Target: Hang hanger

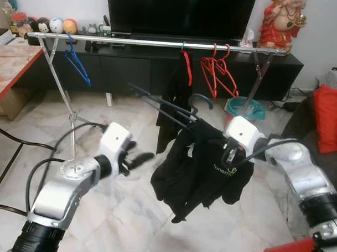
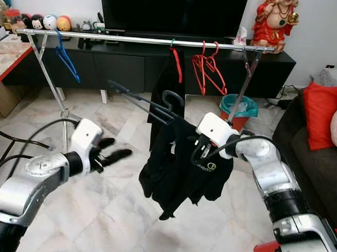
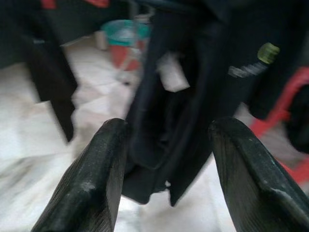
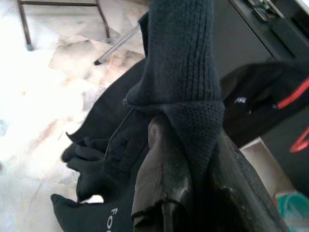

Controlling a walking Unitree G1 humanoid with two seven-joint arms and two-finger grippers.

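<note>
Marble floor (image 1: 126, 213); black TV cabinet (image 1: 126, 66); dark sofa (image 2: 316, 164), red cushion (image 1: 329, 118).

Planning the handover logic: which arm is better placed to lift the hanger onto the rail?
Right. The right gripper is shut on the dark hanger carrying the black garment, below the rail; the left gripper is open, empty.

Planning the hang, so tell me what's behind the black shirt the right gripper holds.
Behind the black shirt, held on its dark hanger by the right gripper, stand the clothes rail with red hangers and a dark garment, partly covered. The floor directly behind is hidden.
</note>
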